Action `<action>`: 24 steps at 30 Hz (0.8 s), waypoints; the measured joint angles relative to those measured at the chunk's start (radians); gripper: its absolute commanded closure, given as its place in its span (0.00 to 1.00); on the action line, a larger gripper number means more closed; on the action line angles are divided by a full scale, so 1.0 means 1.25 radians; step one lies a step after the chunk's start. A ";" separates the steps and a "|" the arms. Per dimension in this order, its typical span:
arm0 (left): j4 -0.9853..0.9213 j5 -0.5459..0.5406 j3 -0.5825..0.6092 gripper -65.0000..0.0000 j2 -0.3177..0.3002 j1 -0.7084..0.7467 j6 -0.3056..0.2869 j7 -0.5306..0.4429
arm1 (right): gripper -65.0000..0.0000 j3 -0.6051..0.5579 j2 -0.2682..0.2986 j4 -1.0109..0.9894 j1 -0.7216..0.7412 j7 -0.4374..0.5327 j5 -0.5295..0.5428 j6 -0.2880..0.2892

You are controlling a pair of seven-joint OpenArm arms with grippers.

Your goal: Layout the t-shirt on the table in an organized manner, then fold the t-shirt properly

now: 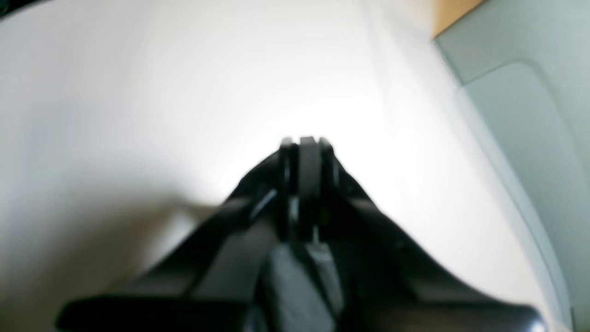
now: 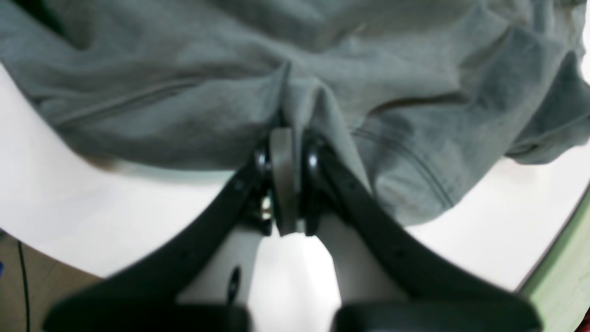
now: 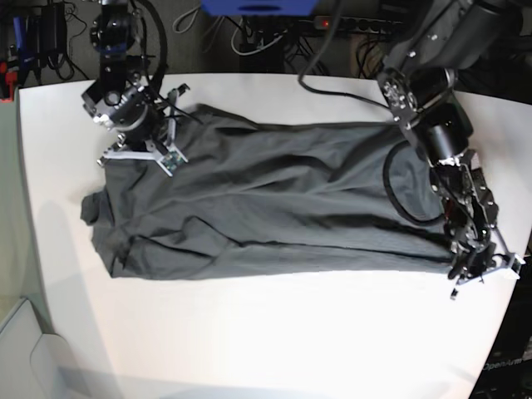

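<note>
— right gripper (image 2: 286,138)? any writing?
— clamped on a pinch of the t-shirt (image 3: 266,199); no label readable.
— how does it lie?
— dark grey, wrinkled, spread on the white table (image 3: 274,332), long axis running across it left to right.
— left gripper (image 3: 475,270)?
— jaws together at the shirt's edge; a grip on cloth can't be made out.

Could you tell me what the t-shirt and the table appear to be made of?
The t-shirt: soft matte knit fabric, probably cotton jersey, judging by its limp wrinkles and stitched hems. The table: a hard, smooth white top, possibly laminate or painted board; it shows a soft glare and no grain.
</note>
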 measured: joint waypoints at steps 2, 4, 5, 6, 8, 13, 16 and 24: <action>-0.049 0.001 0.000 0.99 -0.001 -0.016 0.003 -0.005 | 1.00 0.000 0.000 0.000 0.000 0.001 0.000 0.000; -0.074 0.001 0.002 0.99 0.004 -0.030 0.000 -0.021 | 1.00 0.000 0.000 0.000 -0.001 0.000 0.000 0.000; -0.079 0.000 0.003 0.98 0.005 -0.036 0.000 -0.022 | 1.00 0.000 0.000 0.000 0.000 0.000 0.000 0.000; -0.079 0.000 0.004 0.96 0.005 -0.040 -0.004 -0.022 | 1.00 0.000 0.000 0.000 0.000 0.000 0.000 0.000; -0.076 0.002 0.004 0.82 0.003 -0.043 -0.008 -0.027 | 1.00 0.000 0.000 0.000 -0.003 0.001 0.001 0.000; -0.074 0.000 0.004 0.32 0.005 -0.038 0.000 -0.027 | 1.00 0.000 0.000 0.000 -0.019 -0.003 0.001 0.000; -0.073 0.004 0.053 0.24 0.004 -0.028 -0.003 -0.005 | 1.00 0.000 0.000 0.000 -0.017 -0.002 0.000 0.000; 0.218 -0.063 0.110 0.26 0.037 0.179 -0.002 0.218 | 1.00 0.002 0.000 0.003 -0.011 -0.002 0.000 0.000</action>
